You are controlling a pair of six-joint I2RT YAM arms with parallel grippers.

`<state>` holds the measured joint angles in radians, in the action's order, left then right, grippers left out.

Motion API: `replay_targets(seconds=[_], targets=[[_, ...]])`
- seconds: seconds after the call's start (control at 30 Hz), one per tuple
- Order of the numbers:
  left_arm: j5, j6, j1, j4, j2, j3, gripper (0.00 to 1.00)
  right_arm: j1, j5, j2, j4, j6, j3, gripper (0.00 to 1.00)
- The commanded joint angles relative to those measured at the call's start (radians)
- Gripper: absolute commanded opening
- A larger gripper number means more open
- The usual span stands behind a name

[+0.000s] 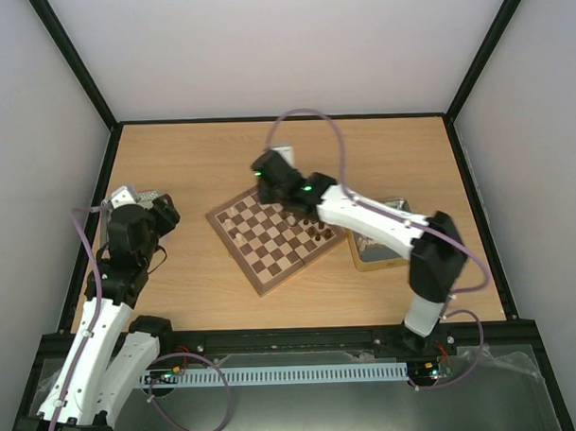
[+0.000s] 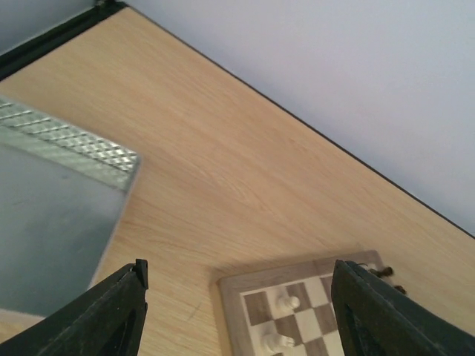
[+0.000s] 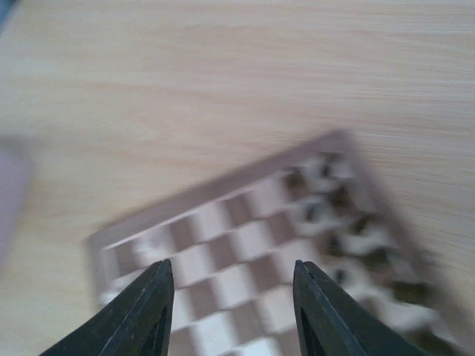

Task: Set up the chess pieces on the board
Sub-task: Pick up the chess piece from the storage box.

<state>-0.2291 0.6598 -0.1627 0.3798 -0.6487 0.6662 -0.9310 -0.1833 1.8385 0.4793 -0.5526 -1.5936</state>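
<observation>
A metal tin (image 1: 373, 255) at the overhead frame's right lies mostly under the right arm (image 1: 364, 213), contents hidden. The board (image 1: 266, 246) sits mid-table, dark chessmen (image 1: 317, 232) along its right edge; 2 cream chess pieces (image 2: 285, 302) stand near one corner. The left gripper (image 2: 239, 265) and right gripper (image 3: 230, 267) both gape, holding nothing. A grey metal tray (image 2: 52, 215) lies near the left one.

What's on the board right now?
Dark pieces cluster near the board's right corner; two cream pieces stand near its left corner. The right arm covers the far corner, so squares there are hidden.
</observation>
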Motion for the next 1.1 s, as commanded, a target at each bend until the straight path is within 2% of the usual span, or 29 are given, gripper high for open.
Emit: replay_targets(seconds=[0.0,0.17,0.3,0.47,0.7,0.9,1.07], targets=[[0.181,-0.079,0.005,-0.12,-0.007,-0.019,0.7,0.127,-0.202,-0.182,-0.066,-0.15,0.264,0.43],[0.319,-0.091,0.004,-0.202,-0.048,-0.032,0.7,0.303,-0.26,-0.398,-0.052,-0.253,0.535,0.43],[0.366,-0.076,0.002,-0.232,-0.082,-0.03,0.7,0.421,-0.202,-0.508,-0.051,-0.258,0.688,0.44],[0.396,-0.05,0.0,-0.263,-0.111,-0.037,0.69,0.466,-0.067,-0.48,-0.041,-0.205,0.762,0.43],[0.408,-0.026,-0.004,-0.279,-0.133,-0.04,0.69,0.472,-0.104,-0.427,-0.066,-0.198,0.825,0.39],[0.4,-0.024,-0.006,-0.272,-0.135,-0.036,0.69,0.474,-0.042,-0.392,-0.093,-0.193,0.865,0.35],[0.395,-0.019,-0.005,-0.273,-0.139,-0.04,0.69,0.474,-0.043,-0.37,-0.113,-0.193,0.868,0.24]])
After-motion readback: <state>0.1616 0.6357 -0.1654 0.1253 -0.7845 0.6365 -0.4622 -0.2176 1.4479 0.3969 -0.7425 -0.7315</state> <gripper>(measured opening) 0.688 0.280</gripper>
